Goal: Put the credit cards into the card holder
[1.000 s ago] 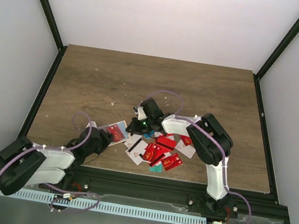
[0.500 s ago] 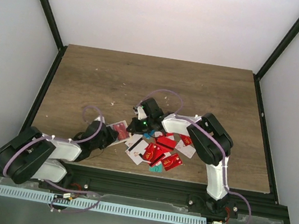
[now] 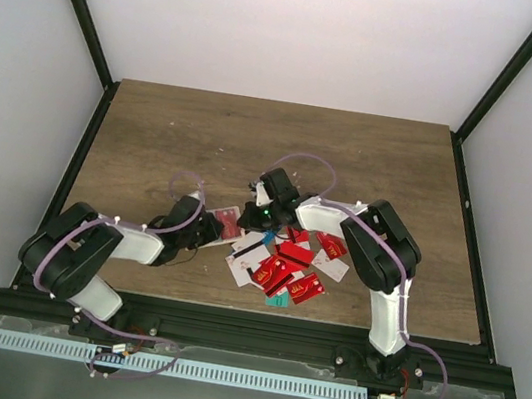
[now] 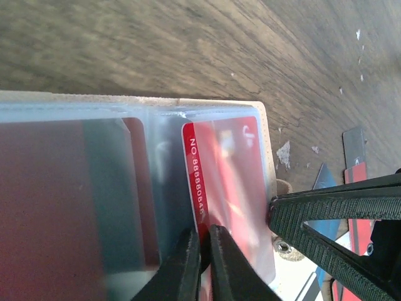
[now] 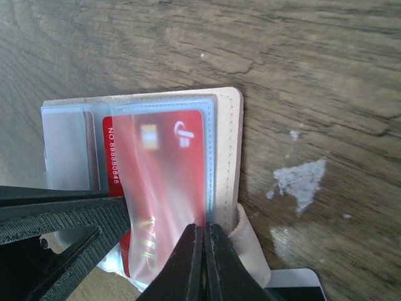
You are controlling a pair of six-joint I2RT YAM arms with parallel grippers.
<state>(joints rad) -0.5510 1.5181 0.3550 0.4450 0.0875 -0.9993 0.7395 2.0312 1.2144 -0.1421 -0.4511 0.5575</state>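
Lying on scuffed wood table (image 3: 374,156), white walls (image 3: 294,22) around: card holder (image 5: 229,150); left fingers (image 4: 182,273) at its middle, right fingers (image 5: 188,269) apparently pinching sleeve.

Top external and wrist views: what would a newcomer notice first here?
Both arms meet on the open card holder, just left of the middle of the table. The left gripper has its fingertips at the middle of it, the right gripper pinches an edge, and a red card sits inside behind clear plastic. Right beside it, toward the near edge, lies a scattered heap of credit cards, mostly red.
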